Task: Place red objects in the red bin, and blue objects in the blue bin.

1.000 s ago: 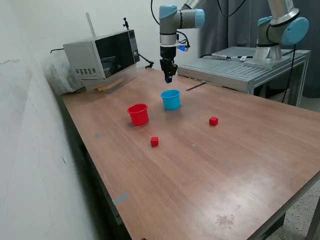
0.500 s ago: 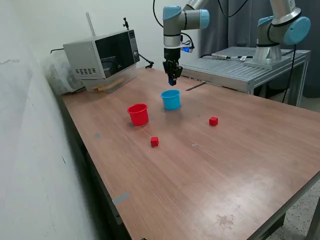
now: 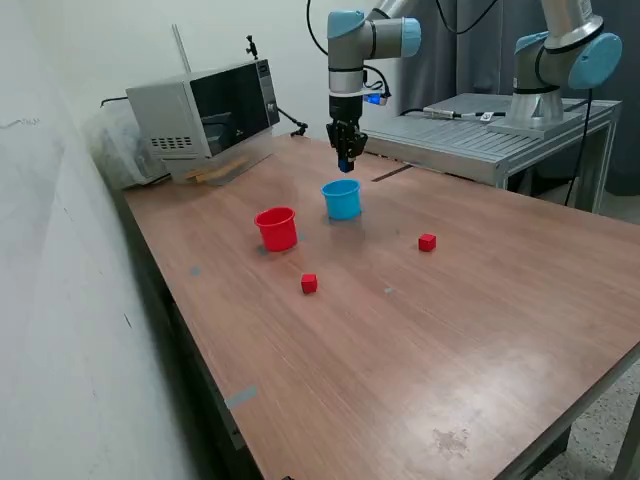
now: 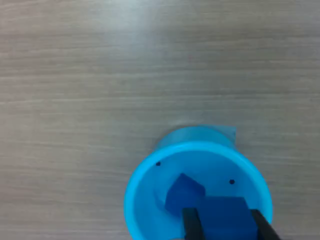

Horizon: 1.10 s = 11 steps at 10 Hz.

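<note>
The wrist view shows the pincer (image 4: 225,225) clamped on 1 dark blue cube (image 4: 227,216) above the blue cup (image 3: 342,199), with 1 more blue cube (image 4: 184,191) inside. On the table (image 3: 480,330) sit 2 red cubes (image 3: 309,284) (image 3: 427,242) and 1 red cup (image 3: 277,228). The pincer has shifted sideways in 0.5 s.

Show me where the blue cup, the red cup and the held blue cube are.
blue cup (image 3: 342,203), exterior view, outer wall.
red cup (image 3: 278,232), exterior view, outer wall.
held blue cube (image 4: 224,220), wrist view, top face.
</note>
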Available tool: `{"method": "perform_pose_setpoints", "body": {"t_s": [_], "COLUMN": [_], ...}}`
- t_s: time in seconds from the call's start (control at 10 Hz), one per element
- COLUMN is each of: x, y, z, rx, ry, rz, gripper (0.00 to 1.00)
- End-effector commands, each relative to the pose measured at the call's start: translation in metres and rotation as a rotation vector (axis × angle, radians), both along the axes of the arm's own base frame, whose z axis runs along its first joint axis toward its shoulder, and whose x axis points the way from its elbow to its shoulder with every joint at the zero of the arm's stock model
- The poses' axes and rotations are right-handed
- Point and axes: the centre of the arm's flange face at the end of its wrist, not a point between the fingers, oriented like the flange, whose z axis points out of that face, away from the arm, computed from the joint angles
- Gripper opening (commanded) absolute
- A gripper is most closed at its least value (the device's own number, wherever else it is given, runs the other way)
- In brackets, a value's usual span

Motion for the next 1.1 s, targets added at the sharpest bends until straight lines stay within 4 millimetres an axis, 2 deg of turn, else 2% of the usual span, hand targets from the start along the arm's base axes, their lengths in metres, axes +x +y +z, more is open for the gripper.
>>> {"method": "perform_pose_setpoints", "body": {"t_s": [0.0, 0.1, 0.7, 0.8, 0.9, 1.0], "x": [-0.001, -0.001, 0.006, 0.017, 0.032, 0.047], "y": [-0.001, -0.001, -0.002, -0.008, -0.015, -0.03], "z": [0.001, 0.001, 0.003, 0.025, 0.06, 0.086], "rx": [-0.016, -0.016, -0.005, 0.001, 0.017, 0.03], "ry": [0.009, 0.009, 0.004, 0.033, 0.083, 0.118], "rz": [0.007, 0.007, 0.024, 0.028, 0.032, 0.047], "gripper": [0.0, 1.0, 1.0, 1.0, 1.0, 1.0]}}
